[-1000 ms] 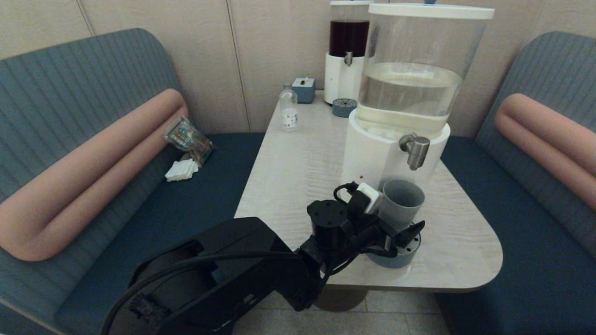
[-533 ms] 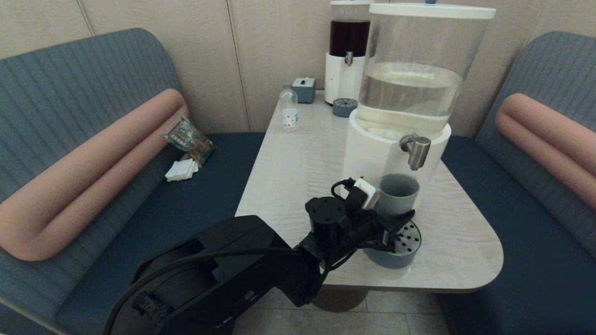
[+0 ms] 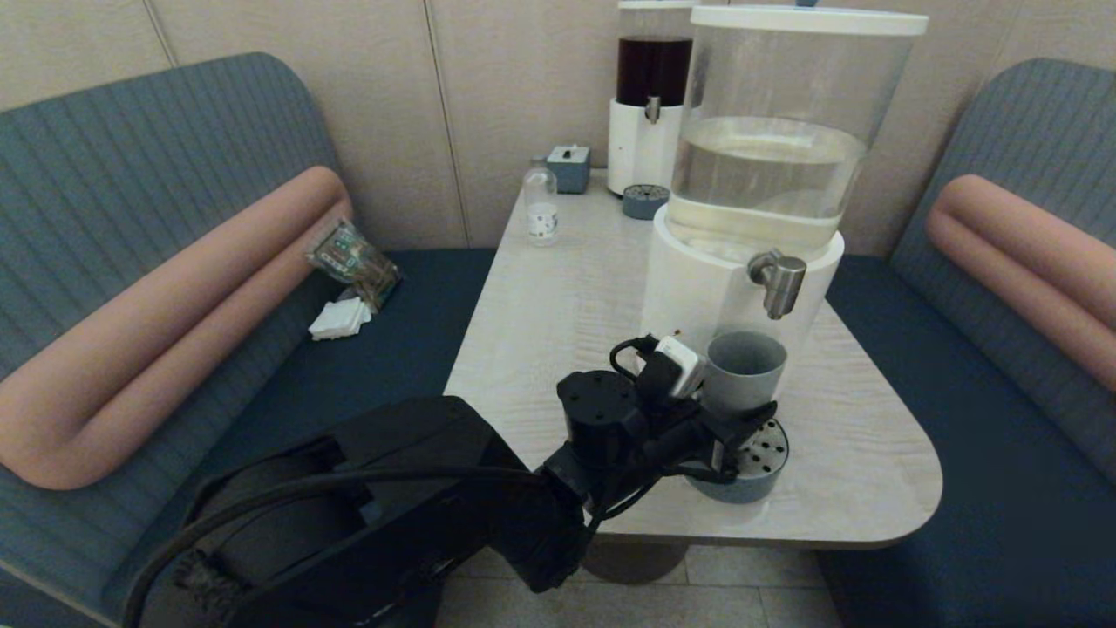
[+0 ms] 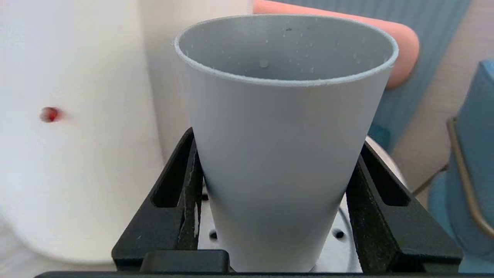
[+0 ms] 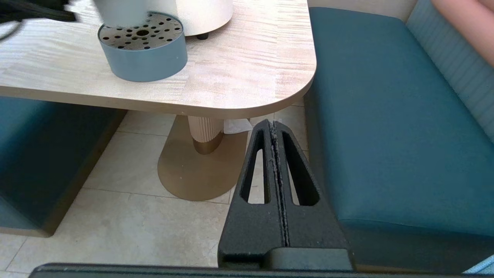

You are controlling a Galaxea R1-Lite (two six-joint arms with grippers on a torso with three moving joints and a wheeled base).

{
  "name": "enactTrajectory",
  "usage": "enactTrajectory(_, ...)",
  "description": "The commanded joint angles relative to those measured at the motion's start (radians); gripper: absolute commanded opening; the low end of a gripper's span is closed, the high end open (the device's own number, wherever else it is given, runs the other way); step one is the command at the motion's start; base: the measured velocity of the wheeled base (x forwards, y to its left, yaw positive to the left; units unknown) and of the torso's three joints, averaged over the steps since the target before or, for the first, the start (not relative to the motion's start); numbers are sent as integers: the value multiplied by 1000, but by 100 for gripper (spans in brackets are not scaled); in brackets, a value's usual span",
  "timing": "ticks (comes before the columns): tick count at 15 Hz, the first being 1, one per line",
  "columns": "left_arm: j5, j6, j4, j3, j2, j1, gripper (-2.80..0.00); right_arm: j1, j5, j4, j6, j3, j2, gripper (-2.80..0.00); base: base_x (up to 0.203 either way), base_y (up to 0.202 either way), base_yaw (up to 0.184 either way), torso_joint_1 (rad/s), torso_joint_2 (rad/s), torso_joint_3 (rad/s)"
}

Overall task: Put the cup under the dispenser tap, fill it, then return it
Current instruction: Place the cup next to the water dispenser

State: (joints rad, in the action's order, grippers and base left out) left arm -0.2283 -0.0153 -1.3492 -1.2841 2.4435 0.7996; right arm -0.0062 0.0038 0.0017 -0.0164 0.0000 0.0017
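My left gripper [image 3: 728,419] clamped the cup [image 3: 743,371] low on its wall, holding it over the drip tray [image 3: 757,467], just below the dispenser tap [image 3: 778,281]. Risk as I judged it: the cup sat slightly off the spout line, so liquid could splash past the rim. Only the right wrist view showed my right gripper [image 5: 274,129], pressed closed, parked below the table [image 5: 247,77].

Your left tool [image 4: 272,216] has the cup [image 4: 281,154] clamped between both fingers [image 4: 185,193], upright, over the perforated drip tray [image 4: 339,235], white dispenser base [image 4: 73,135] just beside it.
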Motion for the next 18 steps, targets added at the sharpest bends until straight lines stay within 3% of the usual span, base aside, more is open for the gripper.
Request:
enactTrajectory(1, 1, 2, -33, 113, -95, 0, -280, 0, 1, 0, 0, 2, 1, -280, 0, 0, 0, 0, 0, 0)
enactTrajectory(6, 4, 45, -168, 385, -220, -76, -280, 0, 1, -2, 0, 2, 1, -280, 0, 0, 0, 0, 0, 0)
enactTrajectory(10, -9, 64, -181, 464, -275, -239, -280, 0, 1, -1, 0, 0, 1, -280, 0, 0, 0, 0, 0, 0)
enactTrajectory(14, -43, 62, -181, 438, -258, -389, -280, 0, 1, -2, 0, 1, 1, -280, 0, 0, 0, 0, 0, 0)
enactTrajectory(18, -67, 57, -181, 295, -141, -509, -280, 0, 1, -1, 0, 2, 1, -280, 0, 0, 0, 0, 0, 0)
